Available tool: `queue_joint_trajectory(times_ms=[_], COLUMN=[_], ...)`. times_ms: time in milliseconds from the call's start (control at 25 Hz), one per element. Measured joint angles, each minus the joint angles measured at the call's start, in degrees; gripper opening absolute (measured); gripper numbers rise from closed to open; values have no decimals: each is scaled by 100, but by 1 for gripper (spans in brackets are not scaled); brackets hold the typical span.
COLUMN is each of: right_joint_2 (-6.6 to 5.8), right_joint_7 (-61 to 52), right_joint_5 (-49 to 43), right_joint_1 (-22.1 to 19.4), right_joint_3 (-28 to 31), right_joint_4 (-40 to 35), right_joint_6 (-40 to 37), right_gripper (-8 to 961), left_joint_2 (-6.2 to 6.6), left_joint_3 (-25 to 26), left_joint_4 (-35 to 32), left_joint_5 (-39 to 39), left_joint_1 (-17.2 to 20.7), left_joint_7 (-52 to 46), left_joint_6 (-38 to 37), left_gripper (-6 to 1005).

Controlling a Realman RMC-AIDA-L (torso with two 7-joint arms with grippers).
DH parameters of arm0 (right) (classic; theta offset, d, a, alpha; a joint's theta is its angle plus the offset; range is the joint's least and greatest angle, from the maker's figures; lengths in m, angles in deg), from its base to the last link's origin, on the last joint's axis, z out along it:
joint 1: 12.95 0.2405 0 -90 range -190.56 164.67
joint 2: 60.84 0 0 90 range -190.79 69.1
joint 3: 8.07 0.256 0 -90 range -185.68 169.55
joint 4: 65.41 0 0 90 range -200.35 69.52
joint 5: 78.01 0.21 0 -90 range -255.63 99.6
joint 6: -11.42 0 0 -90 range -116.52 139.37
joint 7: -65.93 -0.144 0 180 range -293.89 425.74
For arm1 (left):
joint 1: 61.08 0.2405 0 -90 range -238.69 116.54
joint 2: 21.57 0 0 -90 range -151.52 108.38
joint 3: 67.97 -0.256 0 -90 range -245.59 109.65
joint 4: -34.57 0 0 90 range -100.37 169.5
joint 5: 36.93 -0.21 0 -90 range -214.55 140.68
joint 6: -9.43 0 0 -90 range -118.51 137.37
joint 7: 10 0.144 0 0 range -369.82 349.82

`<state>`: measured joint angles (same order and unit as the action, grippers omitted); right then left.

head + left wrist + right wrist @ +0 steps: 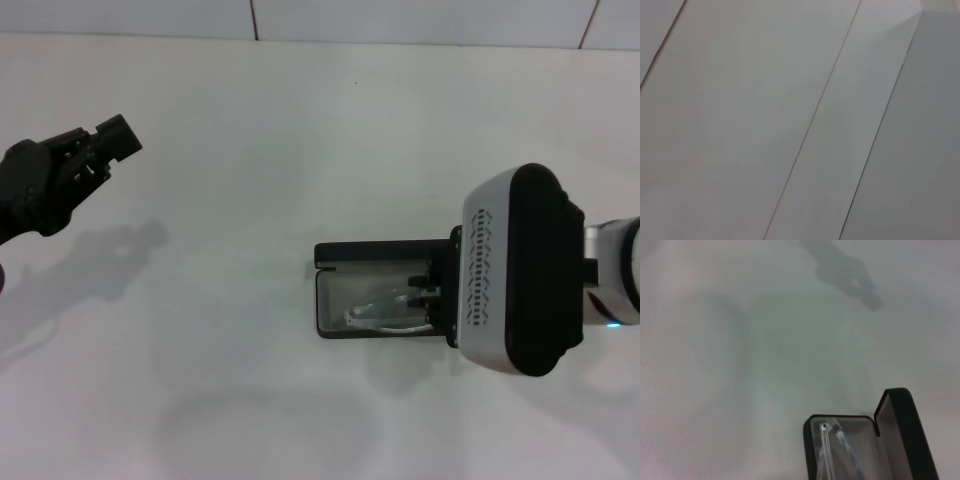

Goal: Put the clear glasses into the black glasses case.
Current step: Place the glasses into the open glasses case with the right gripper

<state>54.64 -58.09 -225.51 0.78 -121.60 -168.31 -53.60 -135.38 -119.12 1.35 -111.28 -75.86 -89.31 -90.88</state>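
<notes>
Transparent plastic, the clear glasses point(385, 305) lie inside the black glasses case point(372, 258), centre-right of the head view, lid propped open so the grey lining can receive them. Directly over the case's right end is the right gripper point(432, 290) — whether its jaws grip or have released I cannot tell. Upper left, the left gripper point(110, 140) waits idle, jaws unreadable too. No lettering is legible.

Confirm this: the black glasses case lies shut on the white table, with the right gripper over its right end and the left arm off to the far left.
Not quite: the black glasses case is open, not shut. The head view shows its lid raised and the clear glasses lying inside; the right wrist view shows the same. The rest holds: the right gripper is over its right end, and the left gripper is far left.
</notes>
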Motion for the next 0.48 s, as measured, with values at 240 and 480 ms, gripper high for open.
queue_joint_trajectory(times_ms=[240,480], right_joint_2=[0,0], right_joint_7=[68,116], right_joint_5=[-78,-97], right_joint_1=[5,13], right_joint_3=[-115,-152], right_joint_4=[114,205], right_joint_6=[241,347], right_gripper=[140,141], left_joint_2=[0,-15], left_joint_3=[51,141], left_joint_4=[0,0], left_joint_5=[-1,-36], left_joint_1=[-26,-24], left_joint_7=[-11,-21], left_joint_6=[10,16], left_gripper=[127,128])
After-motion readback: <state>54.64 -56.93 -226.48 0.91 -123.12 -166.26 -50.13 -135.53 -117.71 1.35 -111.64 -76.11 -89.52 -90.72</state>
